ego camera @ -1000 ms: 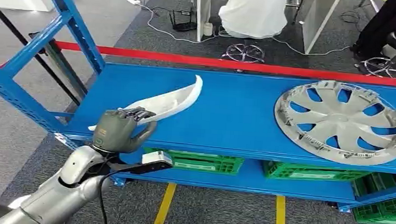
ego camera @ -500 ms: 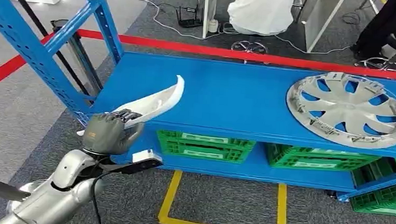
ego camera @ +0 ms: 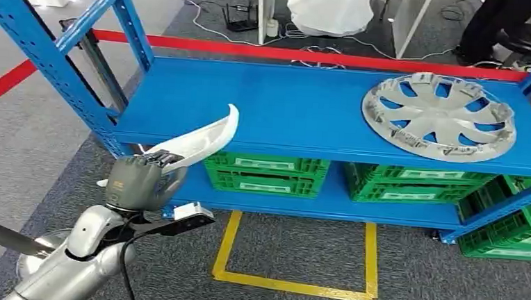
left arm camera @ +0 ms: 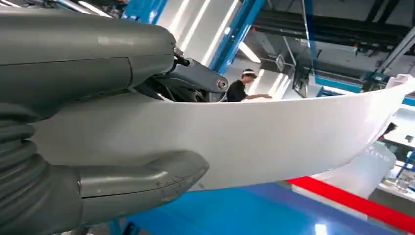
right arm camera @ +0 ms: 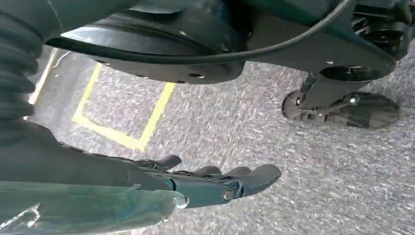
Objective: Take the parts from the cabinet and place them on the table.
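In the head view my left hand [ego camera: 135, 180] grips the near end of a long, curved white part [ego camera: 204, 136]. The part is off the blue cabinet shelf [ego camera: 286, 109] and tilts upward in front of its left front edge. From the left wrist, the white part [left arm camera: 274, 142] lies across the palm, clamped between the thumb [left arm camera: 142, 181] and the fingers above. A silver wheel cover [ego camera: 439, 115] lies flat at the shelf's right end. My right hand [right arm camera: 210, 183] hangs over grey carpet with straight fingers and holds nothing.
Green crates [ego camera: 265, 174] fill the lower shelf, with more at the right [ego camera: 522, 228]. A blue upright [ego camera: 53, 53] stands left of my hand. Yellow tape [ego camera: 289, 285] marks the floor before the cabinet, and red tape [ego camera: 255, 50] runs behind it. A person [ego camera: 330, 8] sits beyond.
The whole view has shifted as the camera drew back from the cabinet. My left hand still grips the white part, which now hangs in front of the shelf edge instead of over the shelf.
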You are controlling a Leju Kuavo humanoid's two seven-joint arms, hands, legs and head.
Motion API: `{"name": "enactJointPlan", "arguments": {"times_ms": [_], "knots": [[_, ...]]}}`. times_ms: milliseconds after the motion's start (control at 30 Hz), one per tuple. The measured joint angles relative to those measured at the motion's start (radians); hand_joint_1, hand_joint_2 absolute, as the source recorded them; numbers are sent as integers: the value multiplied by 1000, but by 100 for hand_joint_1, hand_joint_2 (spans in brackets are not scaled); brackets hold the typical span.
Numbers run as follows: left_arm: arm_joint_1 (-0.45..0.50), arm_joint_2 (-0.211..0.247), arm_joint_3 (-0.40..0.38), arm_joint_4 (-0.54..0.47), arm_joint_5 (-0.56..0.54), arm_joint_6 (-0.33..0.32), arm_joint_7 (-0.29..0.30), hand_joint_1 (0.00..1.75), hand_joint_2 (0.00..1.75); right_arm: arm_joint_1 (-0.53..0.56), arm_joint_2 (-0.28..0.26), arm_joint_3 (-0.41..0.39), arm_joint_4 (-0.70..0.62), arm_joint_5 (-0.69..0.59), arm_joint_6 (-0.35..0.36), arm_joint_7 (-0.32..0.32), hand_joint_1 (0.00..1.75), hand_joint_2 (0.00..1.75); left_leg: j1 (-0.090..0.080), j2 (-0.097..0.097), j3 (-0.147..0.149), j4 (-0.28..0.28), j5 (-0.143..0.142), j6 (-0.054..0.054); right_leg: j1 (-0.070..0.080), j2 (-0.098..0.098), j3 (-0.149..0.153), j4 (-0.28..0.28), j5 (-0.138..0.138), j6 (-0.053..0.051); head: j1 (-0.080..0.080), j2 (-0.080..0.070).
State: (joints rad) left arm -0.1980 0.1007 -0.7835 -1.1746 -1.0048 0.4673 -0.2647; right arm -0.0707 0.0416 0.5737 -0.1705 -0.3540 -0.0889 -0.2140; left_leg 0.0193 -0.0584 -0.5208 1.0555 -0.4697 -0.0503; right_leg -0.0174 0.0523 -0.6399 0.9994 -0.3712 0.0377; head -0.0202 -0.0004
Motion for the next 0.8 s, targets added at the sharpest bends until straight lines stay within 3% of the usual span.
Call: {"name": "enactJointPlan", "arguments": {"times_ms": [33,67,133,167,200,233,267,300,333,367,400,433,467,500,533,567,600,667,700,733,800], "knots": [[1,-2,6,0,0,0,0,175,175,-2,-2,-2,0,-2,-2,4,0,175,0,-13,45,-80,-31,11,3,9,-7,3,9,6,2,0],[0,-2,10,0,0,-1,0,175,175,-2,-4,-4,0,-5,-5,10,0,175,-1,-9,39,-89,-38,17,3,16,-14,1,25,13,1,0],[4,-5,15,1,0,-1,0,175,175,6,-9,-9,0,-13,-4,11,0,175,-9,9,26,-82,-24,37,-4,34,-21,-18,52,32,1,0],[3,-6,19,1,0,0,0,175,175,7,-14,-12,1,-14,-4,12,0,175,-3,25,16,-86,-11,49,-7,25,-29,-17,49,35,1,0],[3,-9,22,1,0,0,0,175,175,7,-14,-16,1,-13,-4,13,0,175,-6,36,8,-86,-3,59,-5,-8,-42,5,5,34,3,0],[3,-10,26,1,0,0,0,175,175,5,-14,-17,1,-12,-4,14,0,175,-8,44,-2,-86,7,66,-4,-30,-55,65,-61,37,8,0],[5,-10,31,1,0,0,0,175,175,3,-16,-18,1,-11,-4,14,0,175,-12,57,-16,-86,18,68,-4,-40,-78,156,-127,41,11,0],[5,-10,35,2,0,0,0,175,175,2,-16,-19,1,-11,-3,14,0,175,-14,66,-28,-86,29,69,-3,-43,-96,235,-168,43,10,0],[6,-10,38,3,0,0,0,175,175,1,-17,-21,1,-11,-3,14,0,175,-17,78,-43,-85,40,70,-3,-44,-102,302,-188,45,10,0],[6,-11,39,4,0,0,0,175,175,2,-17,-22,1,-11,-3,14,0,175,-19,91,-60,-84,52,70,-3,-44,-88,326,-167,45,10,0],[6,-11,39,5,0,0,0,175,175,2,-17,-22,1,-11,-3,16,0,175,-20,99,-72,-83,61,69,-3,-46,-61,312,-135,44,11,0],[6,-12,39,5,0,0,0,175,175,3,-17,-22,1,-10,-3,17,0,175,-20,110,-85,-82,71,66,-2,-51,-7,254,-93,42,10,0],[6,-13,40,5,0,0,0,175,175,4,-17,-22,1,-11,-4,17,0,175,-21,116,-95,-80,79,63,-1,-65,54,177,-74,39,10,0],[6,-15,43,5,1,0,0,175,175,6,-17,-22,1,-11,-4,17,0,175,-22,124,-102,-77,87,58,3,-102,126,69,-101,37,11,0],[7,-16,47,5,2,0,0,175,175,5,-18,-22,1,-11,-5,15,0,175,-25,133,-106,-75,95,51,16,-124,182,-19,-135,35,11,0],[7,-16,49,5,3,0,0,175,175,3,-18,-22,1,-11,-5,14,0,175,-25,143,-106,-76,103,46,17,-118,178,-27,-138,20,7,0],[5,-17,48,5,3,0,-2,175,175,4,-18,-22,2,-11,-5,13,0,175,-23,155,-107,-78,111,43,20,-106,162,-28,-130,15,9,0],[5,-21,48,5,3,0,-3,175,175,8,-19,-22,2,-11,-5,13,0,175,-21,169,-112,-80,123,29,19,-88,143,-25,-110,-8,8,0],[5,-21,50,6,3,0,-3,175,175,8,-19,-22,2,-11,-5,11,0,175,-16,127,-119,-68,85,17,14,-81,137,-25,-97,-15,8,0],[5,-21,53,6,3,0,-3,175,175,7,-19,-23,3,-13,-8,8,0,175,-16,91,-133,-21,20,13,13,-71,120,-25,-83,-23,6,0],[5,-21,58,8,3,0,-5,175,175,2,-19,-23,3,-14,-6,1,0,175,-16,71,-175,130,-91,10,12,-48,83,-23,-55,-28,6,0]]}}
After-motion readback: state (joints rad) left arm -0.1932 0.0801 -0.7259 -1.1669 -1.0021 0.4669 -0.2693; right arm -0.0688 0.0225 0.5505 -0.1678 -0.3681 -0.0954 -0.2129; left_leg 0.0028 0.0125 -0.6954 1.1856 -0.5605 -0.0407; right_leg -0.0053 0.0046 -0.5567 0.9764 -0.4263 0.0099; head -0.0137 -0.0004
